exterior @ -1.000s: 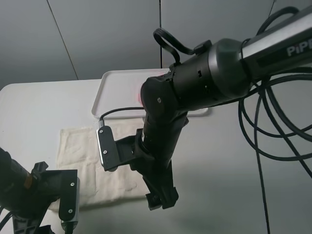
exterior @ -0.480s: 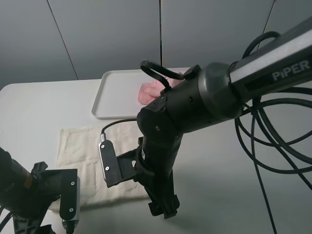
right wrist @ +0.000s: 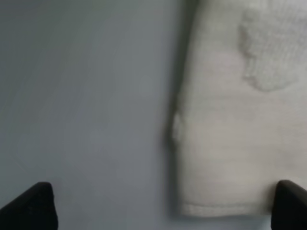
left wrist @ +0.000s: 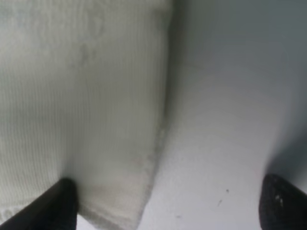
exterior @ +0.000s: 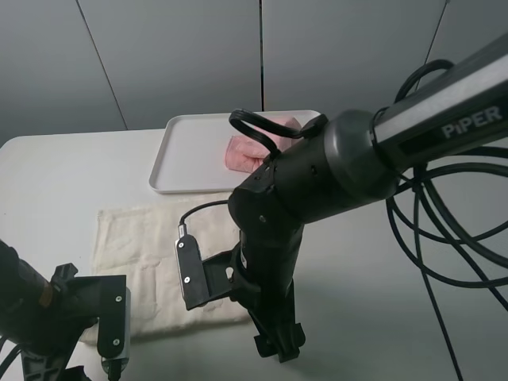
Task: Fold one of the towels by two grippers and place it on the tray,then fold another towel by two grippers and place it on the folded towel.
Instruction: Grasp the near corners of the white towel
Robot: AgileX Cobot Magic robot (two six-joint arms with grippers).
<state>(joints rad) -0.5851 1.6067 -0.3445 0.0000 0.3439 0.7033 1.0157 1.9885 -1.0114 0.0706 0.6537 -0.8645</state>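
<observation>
Cream-white towel [exterior: 143,246] flat, long axis side-to-side — left end effector [left wrist: 172,203], right end effector [right wrist: 163,208] both spread.

A: How is the cream-white towel [left wrist: 76,96] looking?
B: It's showing soft, ribbed terry cloth, matt. The pink towel [exterior: 248,151] is looking just as fuzzy.
A: And the tray [exterior: 178,163]?
B: It's reading as smooth white plastic, faintly glossy. The table [exterior: 63,175] is appearing smooth and matt, and the arm's shell [exterior: 341,159] is gleaming like black plastic.
</observation>
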